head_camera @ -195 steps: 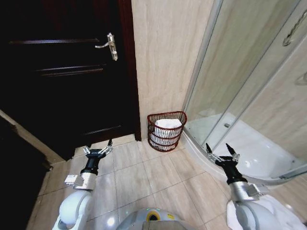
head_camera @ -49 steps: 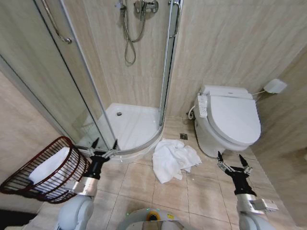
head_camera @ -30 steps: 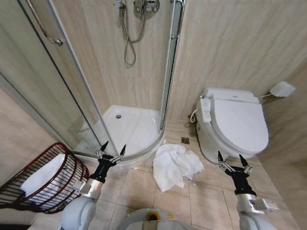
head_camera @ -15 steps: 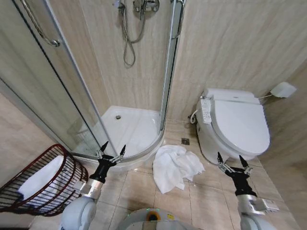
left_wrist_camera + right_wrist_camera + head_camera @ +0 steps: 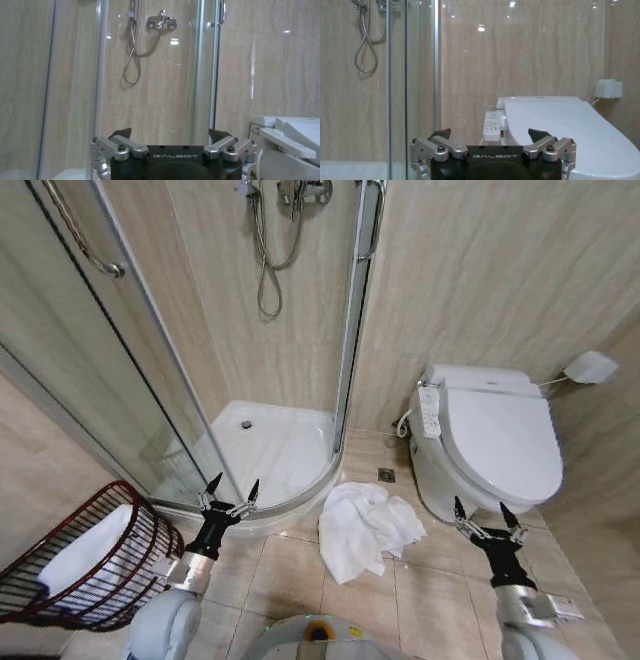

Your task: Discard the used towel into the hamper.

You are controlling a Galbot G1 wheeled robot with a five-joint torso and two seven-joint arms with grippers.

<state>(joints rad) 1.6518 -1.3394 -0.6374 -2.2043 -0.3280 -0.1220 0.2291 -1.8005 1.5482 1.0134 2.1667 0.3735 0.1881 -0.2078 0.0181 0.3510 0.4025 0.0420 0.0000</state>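
Note:
A crumpled white used towel (image 5: 365, 528) lies on the tiled floor between the shower's curved edge and the toilet. The hamper (image 5: 82, 556), a dark reddish-brown wire basket with something white inside, stands at the lower left. My left gripper (image 5: 232, 490) hangs open above the floor, between the hamper and the towel, with nothing in it. Its spread fingertips (image 5: 121, 132) point at the shower glass in the left wrist view. My right gripper (image 5: 478, 514) is open too, right of the towel and in front of the toilet. Its fingertips (image 5: 538, 133) frame the toilet in the right wrist view.
A glass shower enclosure (image 5: 270, 440) with a raised curved rim stands behind the towel. A white toilet (image 5: 490, 445) with its lid down sits at the right. A small floor drain (image 5: 386, 473) lies beyond the towel. Bare tiled floor (image 5: 290, 575) stretches in front of me.
Since 6.5 s ago the camera has swung from the door and hamper toward the shower and toilet. Over the last second the view has settled; arms and towel stay put.

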